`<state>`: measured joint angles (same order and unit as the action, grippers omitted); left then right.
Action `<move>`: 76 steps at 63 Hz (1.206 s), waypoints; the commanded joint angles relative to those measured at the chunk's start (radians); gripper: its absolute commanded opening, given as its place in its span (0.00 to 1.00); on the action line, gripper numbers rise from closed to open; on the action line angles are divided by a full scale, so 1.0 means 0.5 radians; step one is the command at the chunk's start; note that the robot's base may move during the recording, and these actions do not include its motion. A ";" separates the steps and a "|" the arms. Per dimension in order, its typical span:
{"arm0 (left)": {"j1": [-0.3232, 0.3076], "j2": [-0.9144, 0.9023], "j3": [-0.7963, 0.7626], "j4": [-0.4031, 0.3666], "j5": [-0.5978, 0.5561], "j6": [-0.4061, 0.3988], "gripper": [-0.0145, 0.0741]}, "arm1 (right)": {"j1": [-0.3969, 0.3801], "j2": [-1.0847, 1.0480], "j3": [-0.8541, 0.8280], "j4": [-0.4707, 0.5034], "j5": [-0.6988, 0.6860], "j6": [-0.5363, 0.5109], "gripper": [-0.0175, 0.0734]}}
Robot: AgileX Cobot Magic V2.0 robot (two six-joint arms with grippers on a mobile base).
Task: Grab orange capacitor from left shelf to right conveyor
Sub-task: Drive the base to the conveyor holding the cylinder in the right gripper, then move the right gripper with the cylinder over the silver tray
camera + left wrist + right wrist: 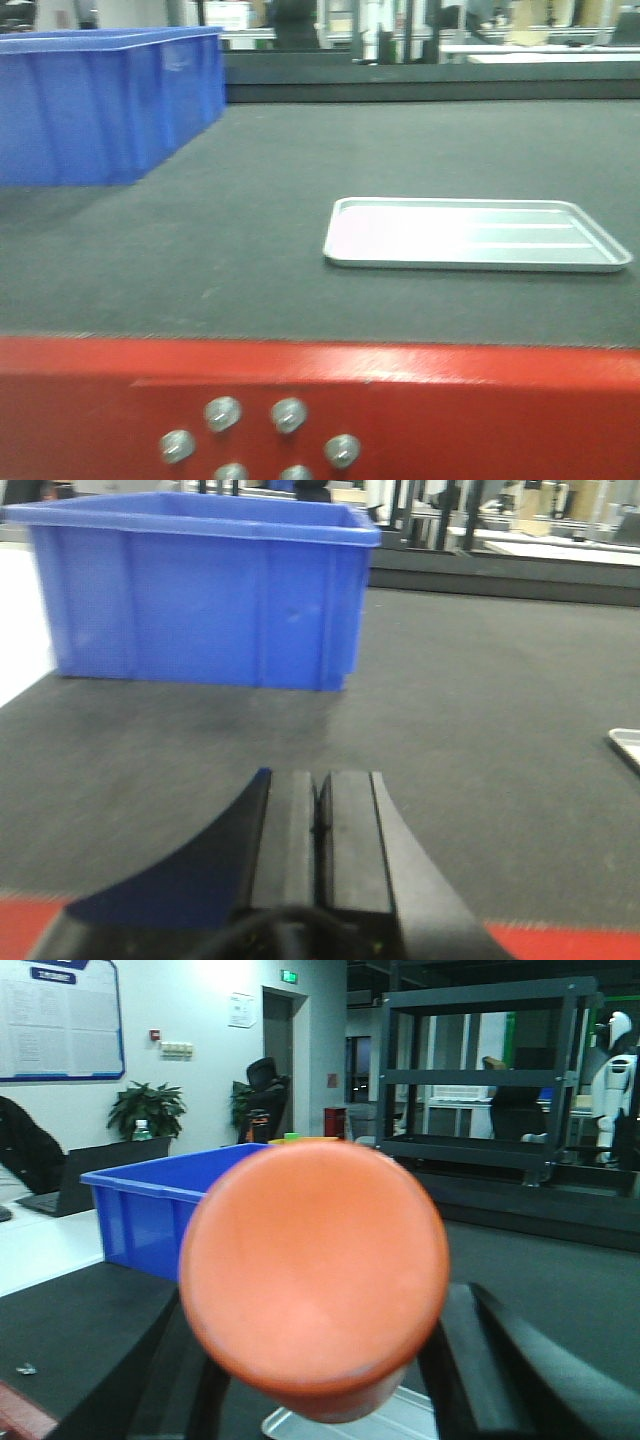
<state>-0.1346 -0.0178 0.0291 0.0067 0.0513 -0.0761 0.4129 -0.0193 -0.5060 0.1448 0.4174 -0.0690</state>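
The orange capacitor (313,1275) fills the right wrist view, its flat round end turned toward the camera. My right gripper (320,1385) is shut on it, with one dark finger on each side, above the dark conveyor belt (250,220) and the silver tray. My left gripper (320,810) is shut and empty, low over the belt near its red front edge (400,385), which carries round silver buttons. Neither gripper shows in the front view. The stainless-steel left shelf is out of view.
A blue plastic bin (100,105) stands on the belt at the back left and also shows in the left wrist view (200,595). A shallow silver tray (475,235) lies on the belt at the right. A dark rack (480,1070) stands behind the belt.
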 commanded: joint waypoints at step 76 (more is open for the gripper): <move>-0.006 -0.018 -0.008 -0.013 -0.178 -0.012 0.05 | 0.000 0.236 -0.051 0.028 -0.324 -0.002 0.28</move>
<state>-0.1346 -0.0178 0.0291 0.0067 0.0513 -0.0761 0.4129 0.0086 -0.5060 0.1490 0.3573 -0.0690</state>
